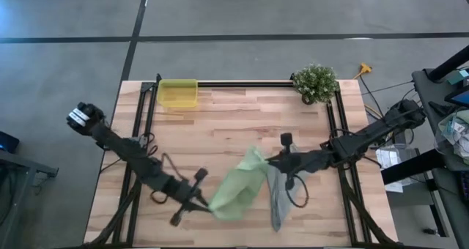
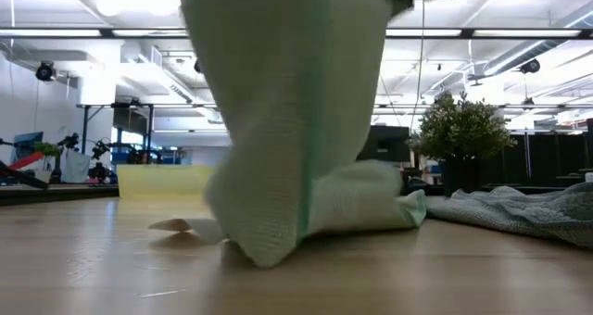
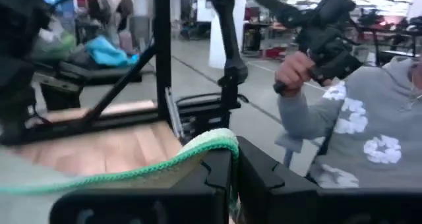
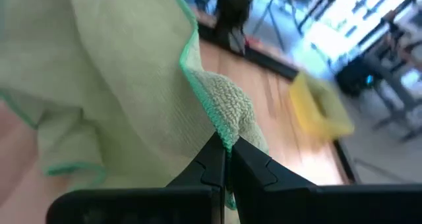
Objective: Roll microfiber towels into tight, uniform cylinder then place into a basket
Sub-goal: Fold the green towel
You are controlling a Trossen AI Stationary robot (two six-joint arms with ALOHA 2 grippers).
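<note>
Currently the green towel (image 1: 238,189) is pinched at 2 corners by the clenched left gripper (image 1: 207,203) and right gripper (image 1: 270,162) (grey-blue towel (image 1: 276,198) beside); even tension should be kept while lowering flat.

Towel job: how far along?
Done: nothing; the yellow basket holds no towel. In hand: left hand and right hand each pinch an edge of the green towel, lifted, unrolled. Left: roll it, roll the grey towel lying flat, basket both.
</note>
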